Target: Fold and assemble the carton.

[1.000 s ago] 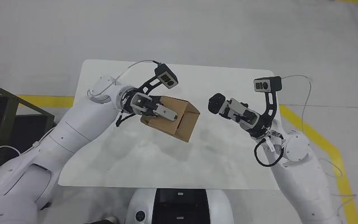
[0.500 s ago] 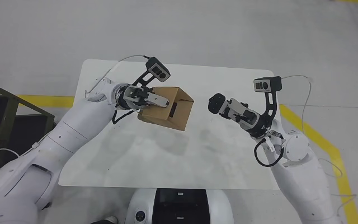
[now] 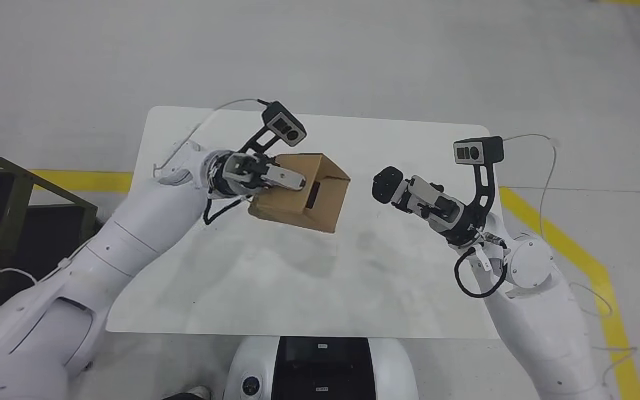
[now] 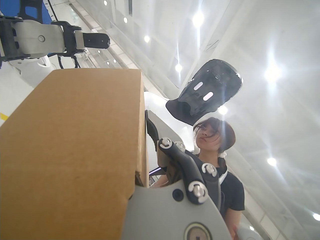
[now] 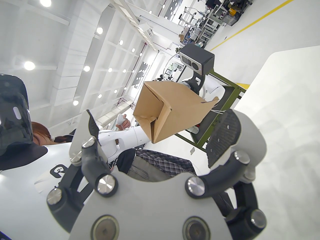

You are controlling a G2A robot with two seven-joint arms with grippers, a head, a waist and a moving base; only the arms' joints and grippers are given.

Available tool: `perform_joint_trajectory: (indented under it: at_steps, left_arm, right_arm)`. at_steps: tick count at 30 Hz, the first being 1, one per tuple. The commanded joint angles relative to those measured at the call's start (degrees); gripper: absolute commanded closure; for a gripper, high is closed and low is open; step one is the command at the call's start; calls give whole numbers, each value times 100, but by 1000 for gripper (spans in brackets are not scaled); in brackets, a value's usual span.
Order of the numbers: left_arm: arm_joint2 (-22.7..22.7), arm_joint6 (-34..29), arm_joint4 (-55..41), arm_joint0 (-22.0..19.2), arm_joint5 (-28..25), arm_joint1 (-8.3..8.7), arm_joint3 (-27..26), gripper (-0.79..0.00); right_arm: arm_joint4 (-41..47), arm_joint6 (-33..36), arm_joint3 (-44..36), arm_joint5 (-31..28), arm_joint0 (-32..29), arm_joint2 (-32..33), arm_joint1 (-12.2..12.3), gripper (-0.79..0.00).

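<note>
A brown carton [image 3: 305, 195] hangs above the middle of the white table [image 3: 200, 280], tilted, with its open end turned toward the other arm. My left gripper [image 3: 288, 179] is shut on the carton's upper wall. In the left wrist view that wall [image 4: 75, 138] runs past one finger [image 4: 152, 128]. In the right wrist view the carton [image 5: 180, 108] shows partly folded inner flaps at its open end. My right gripper [image 3: 382, 187] hovers to the right of the carton, a short gap away. It is open and holds nothing, with its fingers [image 5: 222, 131] spread wide.
A dark green metal frame [image 3: 25, 195] stands off the table's left edge. Yellow floor lines [image 3: 560, 240] run beside the table. Bare tabletop lies in front of and behind the carton.
My left arm lifted the carton, turned it and carried it slightly toward the table's far side; in the last half second it edged toward the right gripper. The right arm stayed still.
</note>
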Motion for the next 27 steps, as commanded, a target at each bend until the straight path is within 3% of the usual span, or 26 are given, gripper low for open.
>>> perform_joint_trajectory:
  at_steps: [1, 9, 27]
  left_arm:
    - [-127, -123, -113, 137, -12, -9, 57, 0]
    - [-517, -241, -620, 541, 87, -108, -64, 0]
    - [-1069, -241, -100, 816, 387, -316, -99, 0]
  right_arm:
    - [124, -26, 40, -14, -46, -25, -6, -785]
    - [124, -26, 40, -14, -46, -25, -6, -785]
    - [124, -26, 40, -14, -46, -25, -6, -785]
